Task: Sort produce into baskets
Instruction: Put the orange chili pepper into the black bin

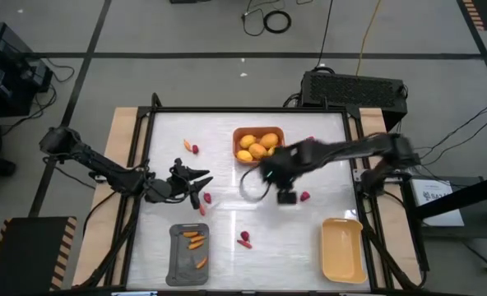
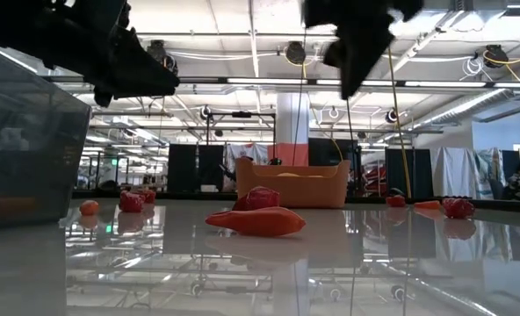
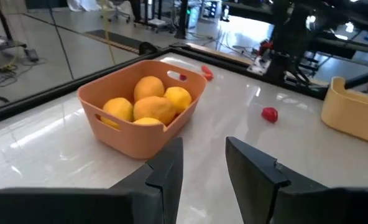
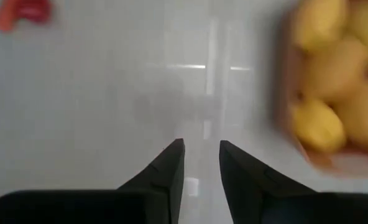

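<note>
Right gripper (image 4: pixel 201 155) just beside orange-brown plastic basket (image 1: pixel 237 150) of yellow lemons (image 1: pixel 258 144), fingers slightly apart, empty. Left gripper (image 3: pixel 204 158) likewise, farther off. Loose red berry (image 1: pixel 305 196) near basket: probably light, slick, rolls; pinch across middle.

You see the right tool (image 1: pixel 270 174) smeared by motion overhead; the pale yellow basket (image 3: pixel 358 109) is in full view.
</note>
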Robot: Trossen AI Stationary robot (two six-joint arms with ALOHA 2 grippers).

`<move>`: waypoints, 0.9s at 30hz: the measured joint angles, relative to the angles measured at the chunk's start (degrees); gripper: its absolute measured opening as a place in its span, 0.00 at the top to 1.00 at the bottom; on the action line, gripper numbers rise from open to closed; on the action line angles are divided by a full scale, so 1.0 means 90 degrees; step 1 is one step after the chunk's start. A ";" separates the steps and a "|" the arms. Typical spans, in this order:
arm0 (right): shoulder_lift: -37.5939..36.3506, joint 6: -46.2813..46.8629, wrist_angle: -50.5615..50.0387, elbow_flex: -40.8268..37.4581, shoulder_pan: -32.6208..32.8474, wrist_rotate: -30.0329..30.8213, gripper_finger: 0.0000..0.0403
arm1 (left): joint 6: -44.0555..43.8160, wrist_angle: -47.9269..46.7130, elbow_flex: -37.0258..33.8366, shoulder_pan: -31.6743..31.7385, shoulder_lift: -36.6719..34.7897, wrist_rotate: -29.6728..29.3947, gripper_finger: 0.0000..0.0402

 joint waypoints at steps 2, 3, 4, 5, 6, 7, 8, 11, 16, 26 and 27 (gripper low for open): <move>-0.0673 0.0298 0.0215 -0.0638 -0.0419 0.0010 0.78 | 0.0005 0.0000 0.0000 0.0076 0.0000 0.0142 0.68; -0.0984 0.0488 0.0286 -0.0924 -0.0639 0.0013 0.78 | 0.0007 -0.0002 0.0000 0.0111 0.0000 0.0211 0.68; -0.1246 0.0726 0.0346 -0.1184 -0.0870 0.0039 0.78 | 0.0016 -0.0007 0.0000 0.0150 0.0000 0.0301 0.68; -0.1470 0.0973 0.0408 -0.1427 -0.1092 0.0128 0.78 | 0.0082 -0.0007 0.0000 0.0185 0.0000 0.0363 0.68; -0.1650 0.1203 0.0441 -0.1633 -0.1312 0.0256 0.78 | 0.0159 -0.0009 0.0000 0.0219 0.0000 0.0451 0.68; -0.1788 0.1391 0.0459 -0.1816 -0.1512 0.0414 0.78 | 0.0242 -0.0008 0.0000 0.0261 -0.0001 0.0514 0.68; -0.1903 0.1530 0.0450 -0.1983 -0.1699 0.0529 0.78 | 0.0325 -0.0012 0.0000 0.0310 0.0000 0.0590 0.68; -0.2081 0.1705 0.0389 -0.2444 -0.2188 0.0670 0.78 | 0.0560 -0.0006 0.0002 0.0469 -0.0002 0.0771 0.68; -0.1744 0.1926 0.0407 -0.2998 -0.3117 0.0613 0.78 | 0.0958 0.0004 0.0002 0.0823 -0.0007 0.1192 0.68; -0.0995 0.1484 0.1033 -0.3459 -0.4508 0.0333 0.78 | 0.0959 -0.0009 0.0012 0.1268 -0.0007 0.2150 0.68; -0.0952 0.1446 0.1032 -0.3459 -0.4581 0.0331 0.78 | 0.0957 -0.0005 0.0012 0.1268 -0.0007 0.2152 0.68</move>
